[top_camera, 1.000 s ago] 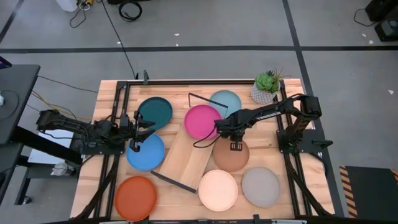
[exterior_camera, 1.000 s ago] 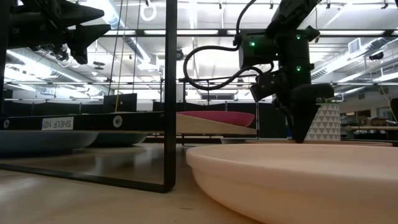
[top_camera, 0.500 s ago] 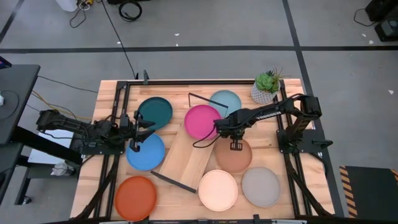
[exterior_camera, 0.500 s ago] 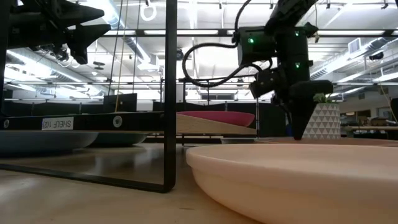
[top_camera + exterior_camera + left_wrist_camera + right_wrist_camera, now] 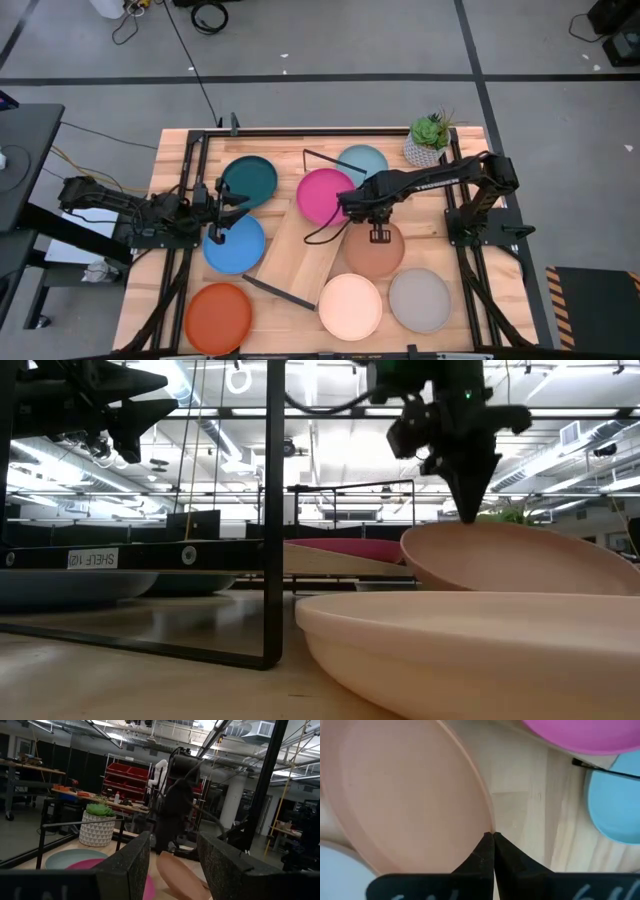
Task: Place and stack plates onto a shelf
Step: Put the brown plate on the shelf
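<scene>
Nearest the low camera sits the cream plate (image 5: pixel 470 650), flat on the tabletop (image 5: pixel 470 150), untouched

Just behind it the terracotta plate (image 5: pixel 520 560) is tilted, one rim lifted, the opposite rim apparently down on the wood. The right gripper (image 5: pixel 470 480) comes in from above and is pinched on that raised rim; the right wrist view shows its fingertips (image 5: pixel 487 845) clamped together right at the plate's edge, so it's grasping the terracotta plate by its far lip

Key relation: the shelf (image 5: pixel 310 245) lies diagonally across the table centre, its long axis running from the magenta plate (image 5: pixel 325 195) at the far end down toward the near-left. The held rim faces the light blue plate, and the plate needs to go up and toward the robot's left to land on the bare near half. Right arm is clearly the closer one for this

Left gripper (image 5: pixel 215 237) hangs over the blue plate (image 5: pixel 235 243), fingers spread, holding nothing, the dark teal plate (image 5: pixel 248 180) just beyond it

Risk as I judge it: an edge pinch on a shallow plate could slip

Farther back, the light blue plate (image 5: pixel 363 160) and a potted plant (image 5: pixel 430 140)
</scene>
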Robot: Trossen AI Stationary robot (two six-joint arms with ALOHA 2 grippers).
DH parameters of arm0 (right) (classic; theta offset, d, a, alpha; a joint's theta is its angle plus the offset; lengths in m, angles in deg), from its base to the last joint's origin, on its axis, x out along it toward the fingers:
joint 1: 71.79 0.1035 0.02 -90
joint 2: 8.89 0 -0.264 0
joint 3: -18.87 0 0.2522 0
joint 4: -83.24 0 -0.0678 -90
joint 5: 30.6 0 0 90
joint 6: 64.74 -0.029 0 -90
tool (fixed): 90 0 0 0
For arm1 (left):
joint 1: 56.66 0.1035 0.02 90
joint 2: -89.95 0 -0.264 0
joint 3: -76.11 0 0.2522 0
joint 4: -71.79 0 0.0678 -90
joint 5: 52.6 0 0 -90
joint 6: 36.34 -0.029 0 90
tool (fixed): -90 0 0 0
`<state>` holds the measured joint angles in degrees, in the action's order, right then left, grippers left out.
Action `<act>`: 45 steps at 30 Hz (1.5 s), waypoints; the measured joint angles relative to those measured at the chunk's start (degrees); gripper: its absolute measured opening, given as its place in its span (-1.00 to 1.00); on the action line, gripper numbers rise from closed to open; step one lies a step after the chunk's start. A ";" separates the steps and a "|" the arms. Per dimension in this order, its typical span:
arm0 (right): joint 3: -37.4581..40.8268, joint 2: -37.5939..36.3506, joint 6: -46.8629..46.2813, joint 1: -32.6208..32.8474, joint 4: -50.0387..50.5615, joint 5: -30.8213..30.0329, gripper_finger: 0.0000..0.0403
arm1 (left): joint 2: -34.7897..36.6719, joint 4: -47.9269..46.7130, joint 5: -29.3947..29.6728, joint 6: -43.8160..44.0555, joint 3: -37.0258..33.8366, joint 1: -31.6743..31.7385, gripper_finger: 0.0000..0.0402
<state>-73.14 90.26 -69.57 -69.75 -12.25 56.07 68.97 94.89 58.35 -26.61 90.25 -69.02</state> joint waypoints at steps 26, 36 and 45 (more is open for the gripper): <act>-5.69 -0.48 -2.14 1.05 11.88 -5.99 -0.99 | 0.00 0.00 0.00 -0.01 -0.01 0.00 -0.14; -12.47 -0.57 3.76 2.31 5.52 -1.68 -0.99 | 0.00 -0.01 0.00 0.00 0.01 0.04 -0.14; -8.97 0.07 1.71 2.49 2.80 -1.46 -0.86 | 0.00 -0.02 0.00 0.00 -0.01 0.02 -0.14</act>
<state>-82.11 90.33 -67.87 -67.26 -9.45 54.61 68.97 94.87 58.35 -26.61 90.24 -69.00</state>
